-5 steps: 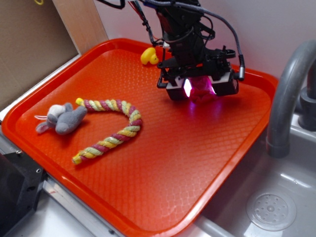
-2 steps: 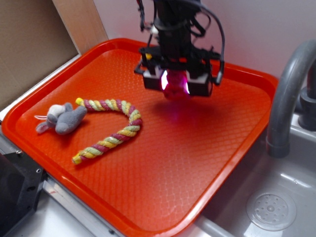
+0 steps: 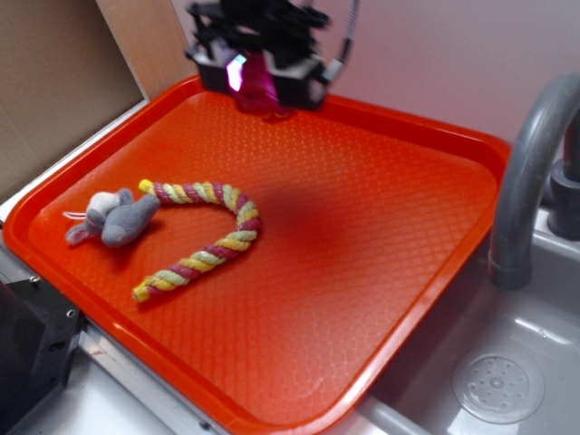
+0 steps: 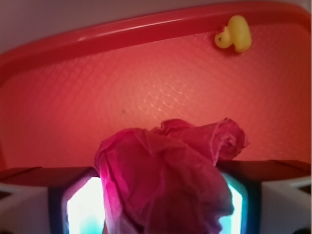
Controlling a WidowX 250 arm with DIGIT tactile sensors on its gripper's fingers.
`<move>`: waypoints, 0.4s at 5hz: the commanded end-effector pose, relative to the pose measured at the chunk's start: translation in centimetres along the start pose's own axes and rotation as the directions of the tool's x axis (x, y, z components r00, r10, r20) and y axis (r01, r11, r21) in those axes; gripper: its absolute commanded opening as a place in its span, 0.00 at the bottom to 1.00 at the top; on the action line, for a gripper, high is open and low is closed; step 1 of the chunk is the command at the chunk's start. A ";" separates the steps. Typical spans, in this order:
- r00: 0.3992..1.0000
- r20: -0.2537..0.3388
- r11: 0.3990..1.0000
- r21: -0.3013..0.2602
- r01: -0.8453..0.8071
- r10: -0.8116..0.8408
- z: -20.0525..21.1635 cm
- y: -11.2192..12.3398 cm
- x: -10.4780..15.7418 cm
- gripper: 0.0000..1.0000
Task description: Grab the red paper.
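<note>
Closest to the wrist camera, the gripper point(image 4: 163, 202) is clamped on the red paper point(image 4: 165, 175): the crumpled dark red wad bulges up between two glowing white pads point(image 4: 85, 207), one at about 8 o'clock in that view and the other at about 4 o'clock, and it fills the lower middle of the frame. Beyond the paper lies the textured floor of the orange-red tray point(image 4: 97, 87), with its raised rim curving across the top, and a small yellow duck point(image 4: 234, 34) sits on the tray floor at about 1 o'clock, near that rim. In the exterior view, the nearest things are a grey plush mouse point(image 3: 113, 217) at about 9 o'clock on the tray point(image 3: 362, 272) and, just beside it, a curved braided rope toy point(image 3: 204, 236) in yellow, pink and green. At 4 o'clock is a grey sink point(image 3: 498, 381) with a faucet point(image 3: 530, 172) above it. Farthest back, at about 12 o'clock, the gripper point(image 3: 258, 77) hangs over the tray's far rim with the red paper point(image 3: 263, 86) pinched in it, clear of the tray surface.
</note>
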State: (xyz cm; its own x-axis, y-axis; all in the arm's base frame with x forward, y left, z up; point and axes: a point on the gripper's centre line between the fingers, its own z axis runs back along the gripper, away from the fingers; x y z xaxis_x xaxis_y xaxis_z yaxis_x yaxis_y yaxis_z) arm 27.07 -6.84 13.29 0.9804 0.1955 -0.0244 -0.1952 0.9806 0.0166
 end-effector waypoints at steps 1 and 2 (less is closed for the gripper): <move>0.973 0.060 0.971 -0.073 0.228 -0.224 5.5 4.6 -2.8 0.00; 0.969 0.078 0.964 -0.111 0.241 -0.234 7.1 7.2 -4.0 0.00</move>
State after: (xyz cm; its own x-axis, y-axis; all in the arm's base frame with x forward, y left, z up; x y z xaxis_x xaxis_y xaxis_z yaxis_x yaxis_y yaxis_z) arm 20.99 -1.11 19.70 0.9997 -0.0174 0.0145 0.0188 0.9952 -0.0959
